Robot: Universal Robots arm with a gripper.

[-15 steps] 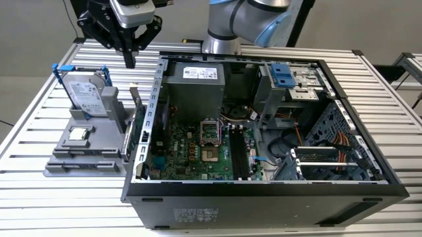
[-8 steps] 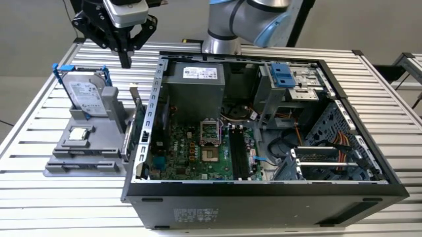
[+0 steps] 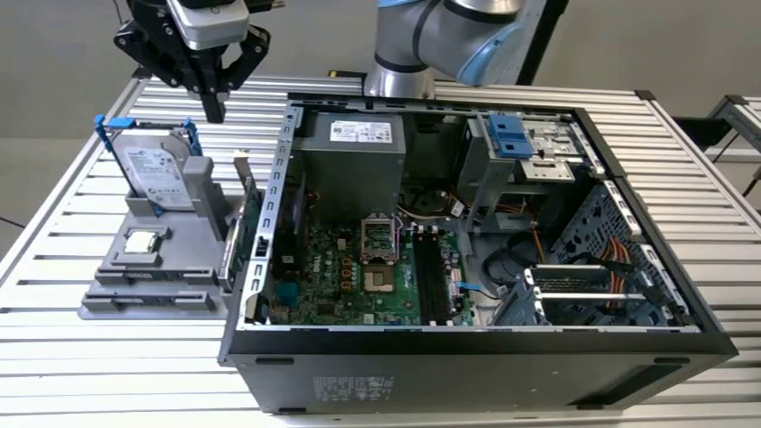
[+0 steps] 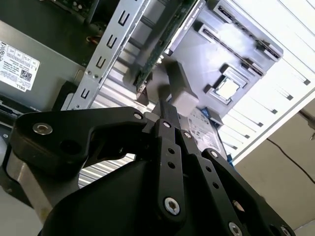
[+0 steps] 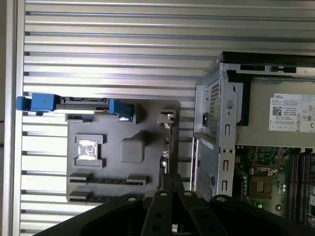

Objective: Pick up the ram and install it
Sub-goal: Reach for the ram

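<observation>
Upper left of the exterior view: the black two-finger gripper hangs over the fixture, pointing straight down, on the grey-and-blue robot arm.
Fingers: pressed together at the tips, as seen in the second wrist view and the first wrist view, and apart from the parts below them.
Ram: the dark ram stick stands on its long edge in a long low holder at the fixture's near end, left of centre in the exterior view. It shows as a thin edge in the first wrist view and in the second wrist view.
Gripper to ram: above it, well behind it and toward the exterior view's right, not touching.
Fixture: the grey plastic holder block lies on the ribbed aluminium table, just beside the case.
Other parts on the fixture: the silver hard drive in a blue frame stands upright at the far end. The small square silver processor chip lies flat in a pocket nearer the camera.
Case: the open black desktop computer case occupies the centre and right of the exterior view.
Motherboard: the green motherboard sits on the case floor, with long black memory slots toward its right side.
</observation>
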